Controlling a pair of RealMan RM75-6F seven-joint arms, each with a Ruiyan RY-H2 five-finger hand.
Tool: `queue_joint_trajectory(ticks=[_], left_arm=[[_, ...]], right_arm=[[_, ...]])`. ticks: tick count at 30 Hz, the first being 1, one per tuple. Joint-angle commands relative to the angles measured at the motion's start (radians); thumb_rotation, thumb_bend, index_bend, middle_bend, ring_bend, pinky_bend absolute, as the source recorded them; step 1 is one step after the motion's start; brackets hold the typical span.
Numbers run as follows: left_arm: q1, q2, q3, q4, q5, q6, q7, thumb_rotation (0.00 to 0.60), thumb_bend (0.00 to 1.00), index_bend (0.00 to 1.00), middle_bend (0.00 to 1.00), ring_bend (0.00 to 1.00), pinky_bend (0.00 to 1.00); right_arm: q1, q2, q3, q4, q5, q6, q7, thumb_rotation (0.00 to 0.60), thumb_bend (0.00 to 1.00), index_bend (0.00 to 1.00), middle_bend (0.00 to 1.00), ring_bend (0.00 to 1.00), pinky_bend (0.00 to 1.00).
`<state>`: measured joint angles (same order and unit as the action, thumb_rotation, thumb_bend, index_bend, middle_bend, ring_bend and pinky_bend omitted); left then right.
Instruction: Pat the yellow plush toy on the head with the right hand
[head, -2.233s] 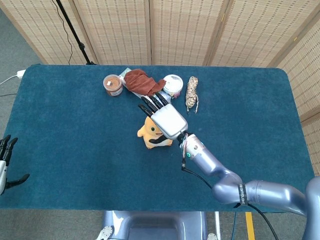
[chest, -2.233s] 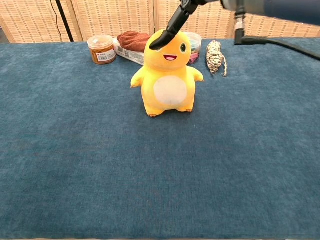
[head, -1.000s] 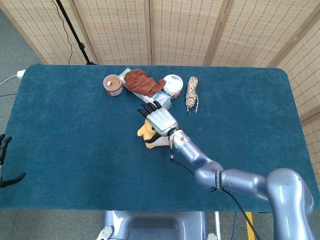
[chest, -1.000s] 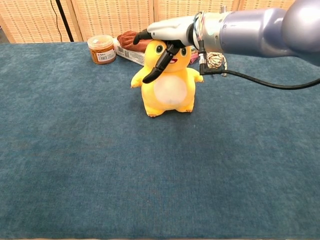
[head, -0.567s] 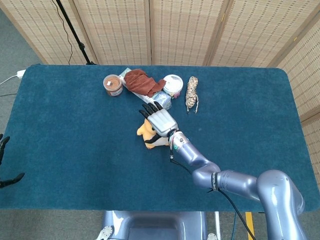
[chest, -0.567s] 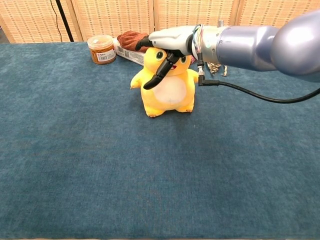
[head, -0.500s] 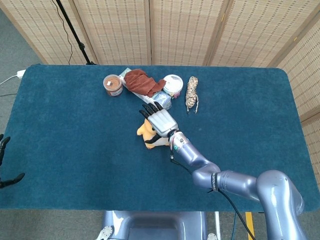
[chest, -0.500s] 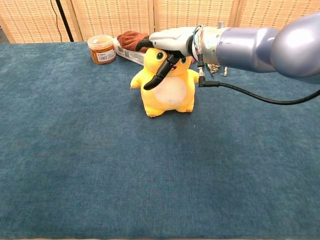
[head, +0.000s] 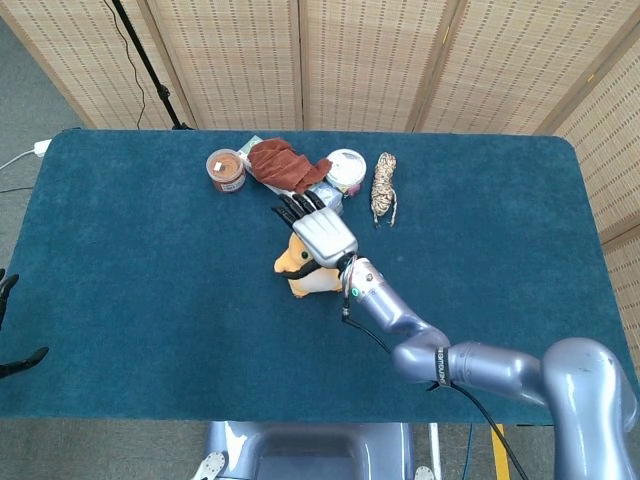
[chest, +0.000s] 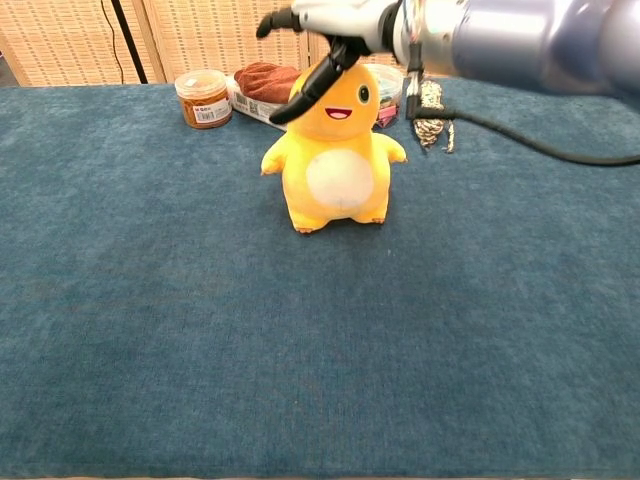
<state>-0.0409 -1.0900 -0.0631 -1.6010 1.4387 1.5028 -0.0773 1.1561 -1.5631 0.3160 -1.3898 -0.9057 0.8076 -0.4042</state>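
The yellow plush toy (chest: 338, 165) stands upright mid-table, facing the chest camera, with a white belly and an open smile. From the head view the toy (head: 298, 274) is partly covered by my right hand (head: 320, 234). That hand (chest: 345, 18) hovers flat, palm down, just above the toy's head, fingers spread and holding nothing. Its black thumb (chest: 305, 92) hangs down in front of the toy's forehead. Only dark fingertips of my left hand (head: 8, 300) show at the far left edge, off the table, apart and empty.
Behind the toy along the far side of the blue table (chest: 300, 360) are an orange-lidded jar (chest: 202, 97), a red-brown cloth (chest: 265, 78) on a flat packet, a white tub (head: 346, 170) and a coiled rope bundle (chest: 431, 115). Wicker screens stand behind.
My right hand has lifted off the toy's head, which it was pressing down half a second ago. The toy's head has sprung back to full height. The left hand stays put.
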Motion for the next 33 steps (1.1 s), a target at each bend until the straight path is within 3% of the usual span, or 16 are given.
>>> queue_joint_trajectory(ticks=[1,9,15,24,33], left_arm=[[0.002,0.001,0.002,0.001,0.005,0.004,-0.005,0.600,0.00,0.00,0.00,0.00,0.00],[0.007,0.004,0.012,0.005,0.028,0.015,-0.017,0.600,0.00,0.00,0.00,0.00,0.00],[0.007,0.006,0.015,0.007,0.034,0.014,-0.026,0.600,0.00,0.00,0.00,0.00,0.00],[0.014,0.004,0.024,0.009,0.057,0.030,-0.026,0.600,0.00,0.00,0.00,0.00,0.00],[0.027,-0.003,0.037,0.017,0.090,0.062,-0.021,0.600,0.00,0.00,0.00,0.00,0.00]], right_arm=[[-0.036,0.104,0.022,-0.142,0.004,0.073,-0.035,0.316,0.00,0.00,0.00,0.00,0.00],[-0.142,0.264,-0.026,-0.343,-0.063,0.201,-0.079,0.311,0.00,0.00,0.00,0.00,0.00],[-0.288,0.362,-0.124,-0.406,-0.212,0.358,-0.076,0.309,0.00,0.00,0.00,0.00,0.00],[-0.533,0.406,-0.275,-0.284,-0.391,0.602,-0.002,0.324,0.00,0.00,0.00,0.00,0.00],[-0.756,0.378,-0.395,-0.088,-0.443,0.721,0.149,0.340,0.00,0.00,0.00,0.00,0.00]])
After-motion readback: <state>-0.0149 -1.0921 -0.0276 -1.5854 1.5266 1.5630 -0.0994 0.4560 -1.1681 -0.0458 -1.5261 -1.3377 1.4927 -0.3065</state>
